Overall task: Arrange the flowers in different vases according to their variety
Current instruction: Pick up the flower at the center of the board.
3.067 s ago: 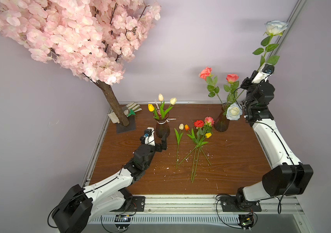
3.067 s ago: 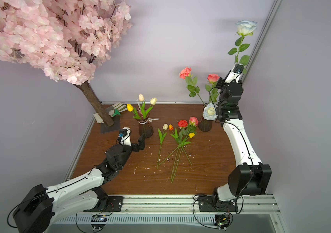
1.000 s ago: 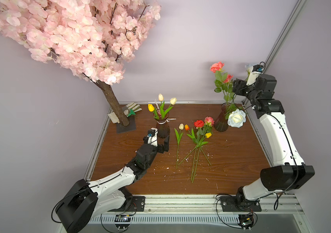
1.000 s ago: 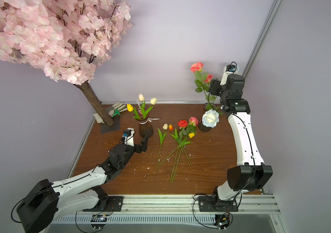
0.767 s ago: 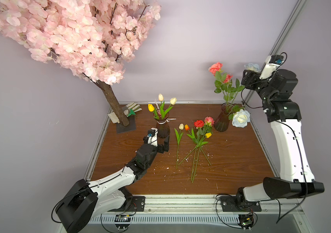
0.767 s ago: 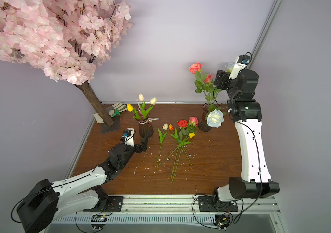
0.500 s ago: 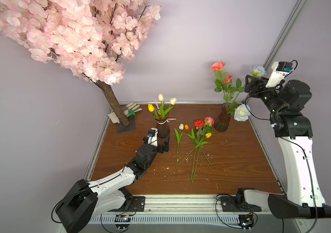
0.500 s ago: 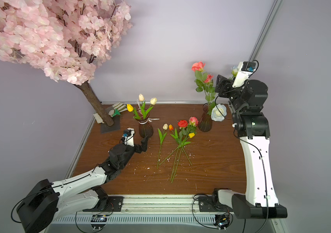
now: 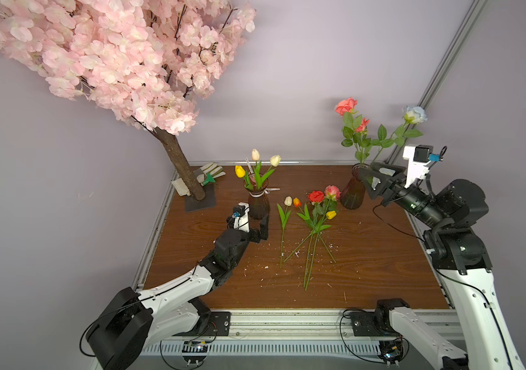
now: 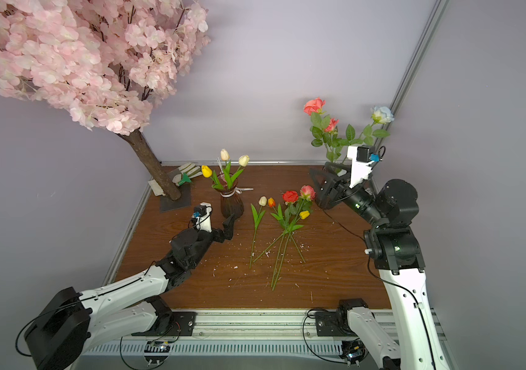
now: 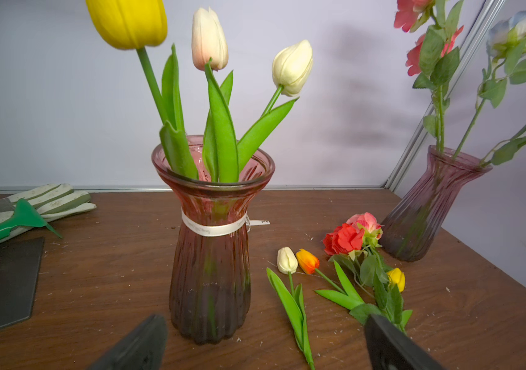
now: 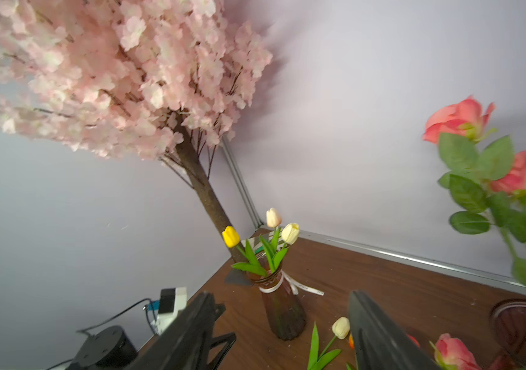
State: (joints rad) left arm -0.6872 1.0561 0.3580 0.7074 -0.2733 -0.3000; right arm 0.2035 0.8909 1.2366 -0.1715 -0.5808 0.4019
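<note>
Currently, on the table [image 9: 383,256], I count two vases, twelve flowers and two grippers.

Vases, 2, both upright and well apart:
- ribbon vase [image 9: 258,205], toward the back, nearer the left arm
- plain vase [image 9: 353,192], toward the back, nearer the right arm

Flowers in the ribbon vase, 3:
- yellow tulip [image 9: 239,171]
- pink-tipped tulip [image 9: 255,154]
- cream tulip [image 9: 275,160]

Flowers in the plain vase, 4:
- coral rose [image 9: 346,105], the tallest
- small coral rose [image 9: 363,124]
- pale rose [image 9: 414,114], leaning out above the right arm
- second pale rose, hanging low behind the right gripper

Flowers lying loose on the table between the vases, 5, heads toward the back wall and stems crossing:
- tulips, 3: loose cream tulip [image 9: 288,201], orange tulip [image 9: 296,202], loose yellow tulip [image 9: 330,214]
- roses, 2: red rose [image 9: 316,196], pink rose [image 9: 332,191]

Grippers, 2:
- left gripper [image 9: 253,224]: raised over the table, fingers wide apart, one on each side of the ribbon vase's body. I cannot tell whether either touches the glass.
- right gripper [image 9: 369,182]: raised, well above the height of the plain vase's rim, fingers apart with nothing between them.

Other items, 1 each:
- blossom tree [image 9: 111,57] on a dark plate [image 9: 200,201]
- glove [image 9: 210,169] by the trunk, with a green tool [image 9: 207,180] lying on it
</note>
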